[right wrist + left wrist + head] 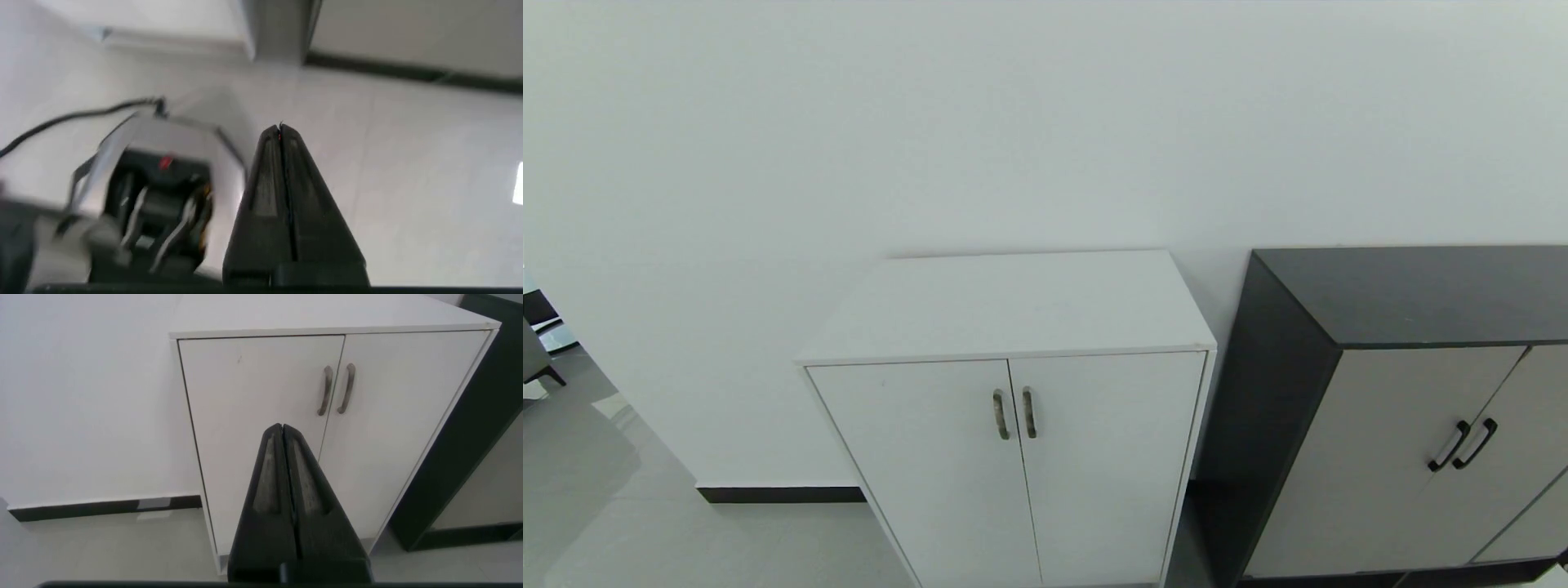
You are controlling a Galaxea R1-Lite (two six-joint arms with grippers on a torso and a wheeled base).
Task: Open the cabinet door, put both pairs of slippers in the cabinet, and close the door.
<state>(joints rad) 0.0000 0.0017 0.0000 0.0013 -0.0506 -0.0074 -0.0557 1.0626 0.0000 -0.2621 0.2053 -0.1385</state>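
White wall (849, 122) behind closed cabinet (931, 457) — base cut off — left claw (283, 429), right claw (280, 131) pressed together, empty

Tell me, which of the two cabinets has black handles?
The black-topped cabinet with grey doors, on the robot's right. The white cabinet beside it has dull metal handles.

Both doors (931, 465) of the white cabinet (1013, 302) are closed, hiding its interior, and the head view's bottom edge cuts off its base. The dark cabinet (1405, 294) to its right runs past the right edge. A grey-and-black device (155, 196) on the floor (392, 163) is too blurred to identify.
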